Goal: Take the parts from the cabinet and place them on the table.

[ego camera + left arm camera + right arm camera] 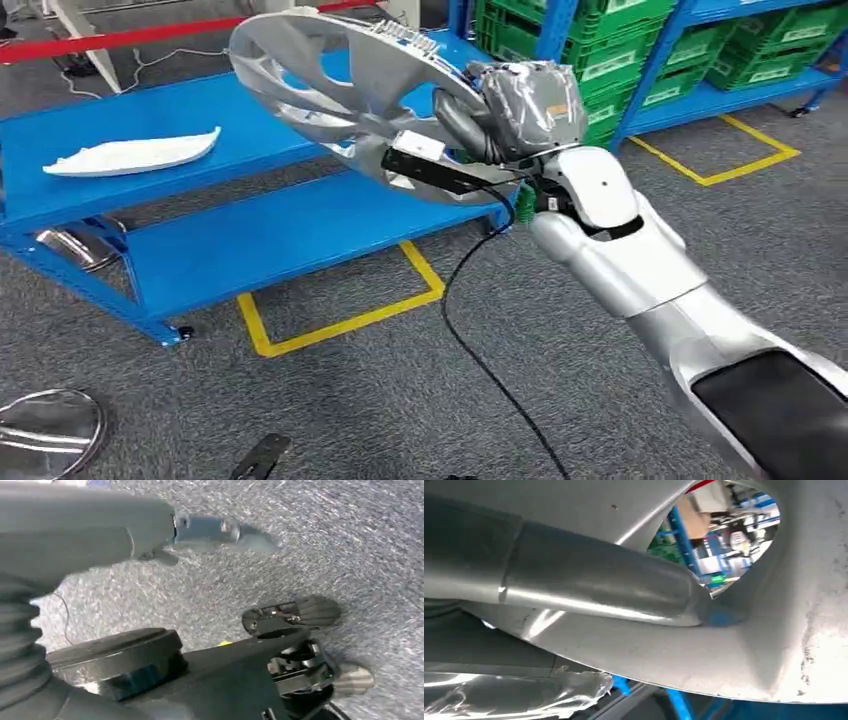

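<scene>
Silver wheel cover (340,95) gripped at its rim by the right hand (520,110), held tilted above the blue table (250,240), white part (130,155) laid on the upper shelf, left hand (235,630) hung over grey floor (350,540), fingers apart, nothing held.

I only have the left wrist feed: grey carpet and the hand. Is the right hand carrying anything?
Observer: Yes, the right hand holds a silver wheel cover, raised over the blue table.
Operator: How is it gripped?
Observer: In the right wrist view the thumb lies across a spoke beside an opening.
Operator: Anything on the table already?
Observer: A white moulded part lies on the upper tier.
</scene>
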